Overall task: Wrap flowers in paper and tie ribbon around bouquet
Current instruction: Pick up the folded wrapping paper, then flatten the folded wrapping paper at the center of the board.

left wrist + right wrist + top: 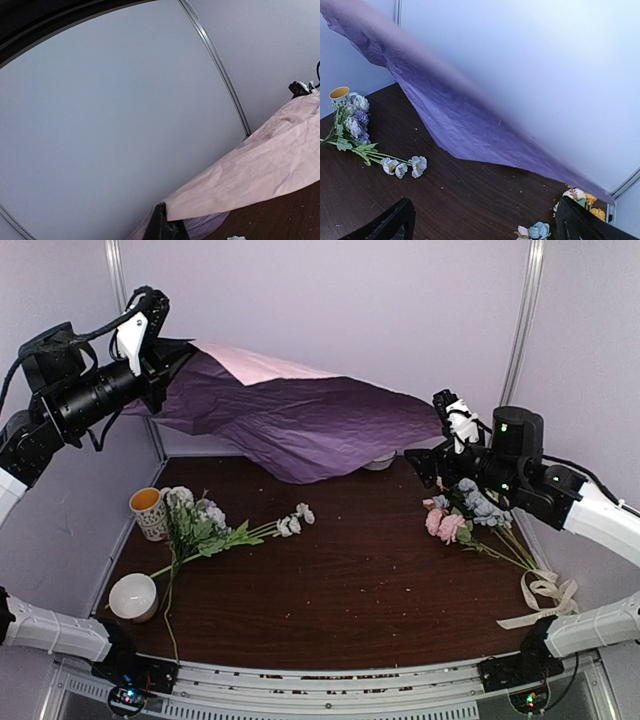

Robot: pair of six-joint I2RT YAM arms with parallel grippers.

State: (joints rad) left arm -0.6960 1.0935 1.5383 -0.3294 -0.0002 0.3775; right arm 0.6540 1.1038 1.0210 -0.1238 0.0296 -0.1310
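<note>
Two bunches unwrapped, one sheet aloft: the wrapping has barely begun.

The paper (300,415) hangs across the upper middle of the frame. One corner is pinched in the closed left gripper (160,365), whose arm reaches high at upper left. The right gripper (430,465), at mid right by the sheet's far edge, has its fingers spread wide and holds nothing. The flowers (200,525) lie loose on the table (350,590), some at left, another bunch (465,505) at right. The ribbon (545,595) lies untied at lower right, so I judge wrapping and tying both remain.

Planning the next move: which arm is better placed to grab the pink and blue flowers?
Right. The right end effector is open near those flowers; the left end effector is shut on the raised paper.
</note>
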